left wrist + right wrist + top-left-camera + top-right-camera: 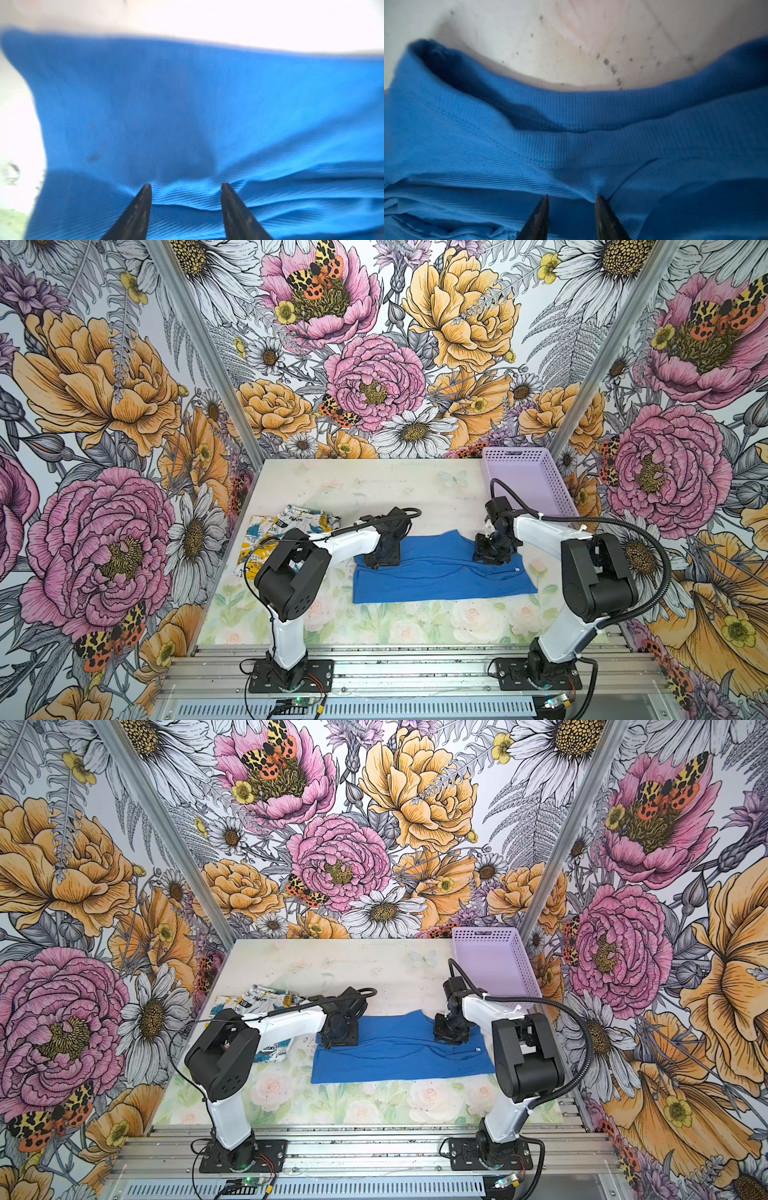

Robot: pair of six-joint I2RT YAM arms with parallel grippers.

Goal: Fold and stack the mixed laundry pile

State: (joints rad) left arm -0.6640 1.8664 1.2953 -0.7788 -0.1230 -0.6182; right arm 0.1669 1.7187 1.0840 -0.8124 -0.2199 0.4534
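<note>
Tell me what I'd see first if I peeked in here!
The big, soft royal blue T-shirt spread out in the middle of the table, with the left gripper and right gripper both down on its far edge. To its left lies a white garment with black print and yellow and blue splashes, and giant painted flowers cover the walls.

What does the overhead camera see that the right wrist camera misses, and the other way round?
Only a top view: the printed garment at the left, the lavender basket at the back right, and the whole outline of the blue T-shirt. Only the right wrist view: the ribbing and stitching of the shirt's collar, and dark specks on the table. Both: the blue T-shirt and the right gripper, fingertips apart on the cloth.
</note>
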